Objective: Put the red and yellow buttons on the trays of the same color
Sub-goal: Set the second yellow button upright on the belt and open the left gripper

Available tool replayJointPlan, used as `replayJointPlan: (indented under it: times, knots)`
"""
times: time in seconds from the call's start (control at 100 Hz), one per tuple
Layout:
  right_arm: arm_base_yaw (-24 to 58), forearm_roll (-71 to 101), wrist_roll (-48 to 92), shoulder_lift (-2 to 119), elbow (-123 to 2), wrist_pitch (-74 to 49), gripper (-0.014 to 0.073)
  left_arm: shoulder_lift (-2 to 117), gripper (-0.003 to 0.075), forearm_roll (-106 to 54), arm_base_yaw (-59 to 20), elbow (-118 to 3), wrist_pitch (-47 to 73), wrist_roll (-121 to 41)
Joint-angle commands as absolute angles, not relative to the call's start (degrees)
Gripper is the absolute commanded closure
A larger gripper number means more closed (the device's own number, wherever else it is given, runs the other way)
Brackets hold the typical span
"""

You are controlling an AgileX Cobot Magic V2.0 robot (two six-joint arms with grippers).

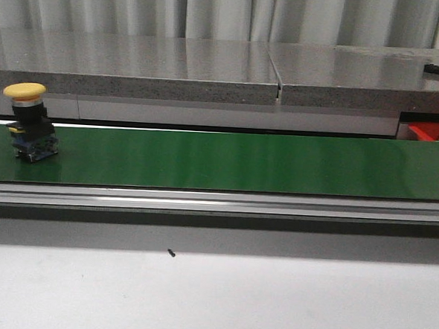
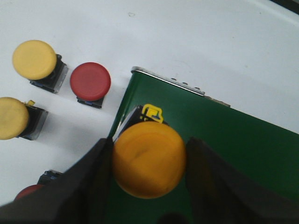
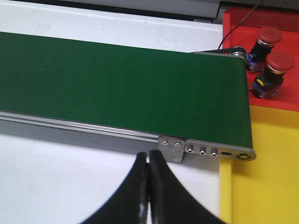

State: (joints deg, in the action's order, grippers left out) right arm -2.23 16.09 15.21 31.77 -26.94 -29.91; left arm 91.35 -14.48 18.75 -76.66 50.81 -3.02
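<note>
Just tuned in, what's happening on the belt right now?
A yellow button stands upright at the left end of the green conveyor belt. The left gripper is right above it, fingers closed on either side of the cap, gripping it. More yellow and red buttons wait on the white table beside that end. The right gripper hangs shut and empty near the belt's other end, where two red buttons already sit on the red tray. The visible part of the yellow tray holds nothing.

Pale pleated curtains (image 1: pixel 214 11) hang behind a grey speckled stone counter (image 1: pixel 136 66).
</note>
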Motion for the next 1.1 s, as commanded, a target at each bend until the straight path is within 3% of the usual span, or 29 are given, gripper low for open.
replayJointPlan:
  times: [0.0, 0.88, 0.95, 1.09]
  knots:
    - [-2.11, 16.86, 15.67, 31.73, -28.29, -26.38, 0.0685, 88.85, 0.0470, -15.62, 17.96, -78.24, 48.14, -2.93]
    - [-2.11, 16.86, 15.67, 31.73, -28.29, -26.44, 0.0685, 91.69, 0.0464, -15.75, 17.96, -73.74, 51.61, -3.27]
    - [-2.11, 16.86, 15.67, 31.73, -28.29, -26.44, 0.0685, 92.13, 0.0418, -16.85, 17.96, -73.74, 51.85, -5.45]
    - [-2.11, 16.86, 15.67, 31.73, -28.29, -26.44, 0.0685, 91.87, 0.0211, -18.18, 17.96, -73.74, 51.61, -6.17]
